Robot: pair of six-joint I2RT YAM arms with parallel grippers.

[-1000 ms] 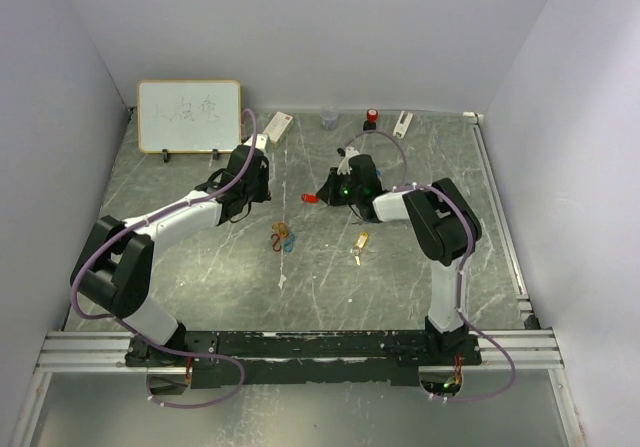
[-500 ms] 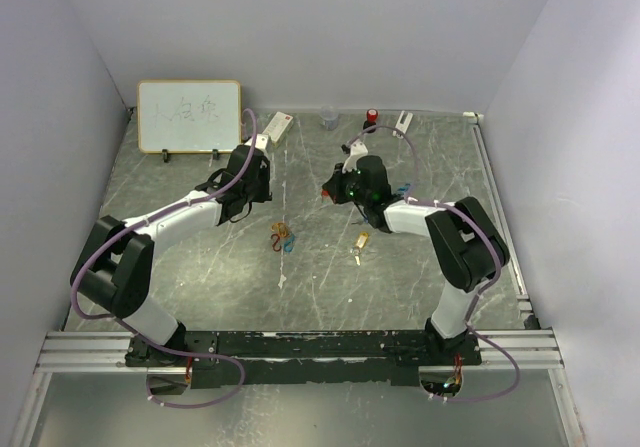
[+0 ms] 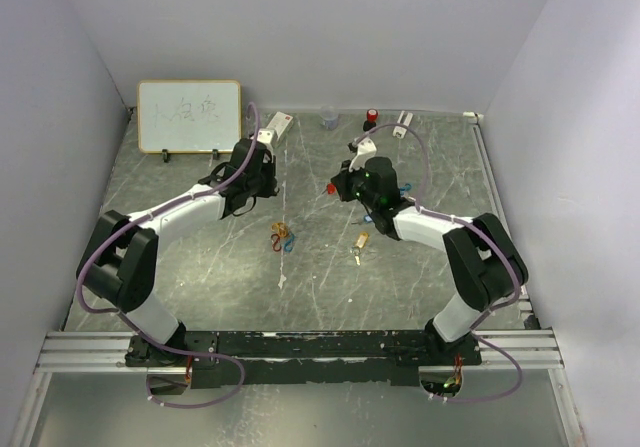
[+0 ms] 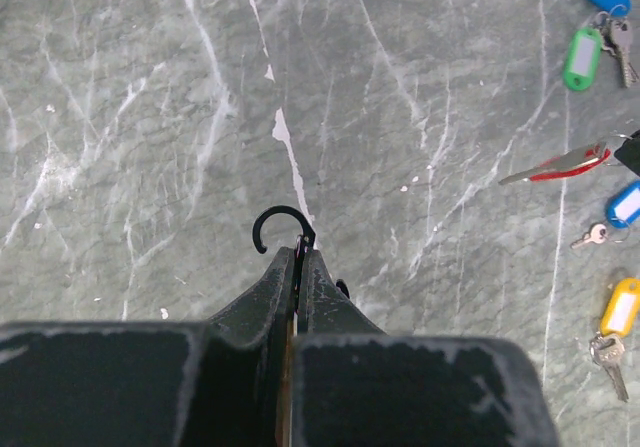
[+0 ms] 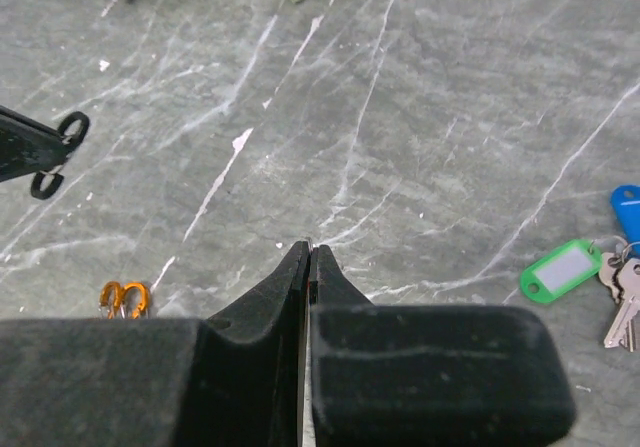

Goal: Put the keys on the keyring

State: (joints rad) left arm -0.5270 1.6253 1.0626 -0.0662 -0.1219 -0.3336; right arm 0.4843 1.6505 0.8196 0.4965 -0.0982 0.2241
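My left gripper (image 4: 301,252) is shut on the keyring (image 4: 281,227), a thin black S-shaped clip whose open hook sticks out past the fingertips. My right gripper (image 5: 309,250) is shut on the key with the red tag (image 4: 558,164), held above the table a little right of the keyring; in the top view the red tag (image 3: 333,188) shows at its tip. Loose keys lie on the table: a green tag (image 5: 565,267) beside a blue tag (image 5: 628,212), another blue tag (image 4: 623,204), and a yellow tag (image 4: 620,307).
Small orange carabiner clips (image 5: 122,299) lie in front of the grippers, also seen from above (image 3: 283,237). A whiteboard (image 3: 189,116), a small box (image 3: 277,124), a cup (image 3: 329,120) and a red-capped item (image 3: 371,118) stand along the back wall.
My right gripper has carried the red-tagged key to the right and slightly farther back. The left gripper has shifted a little to the right, still holding the keyring.
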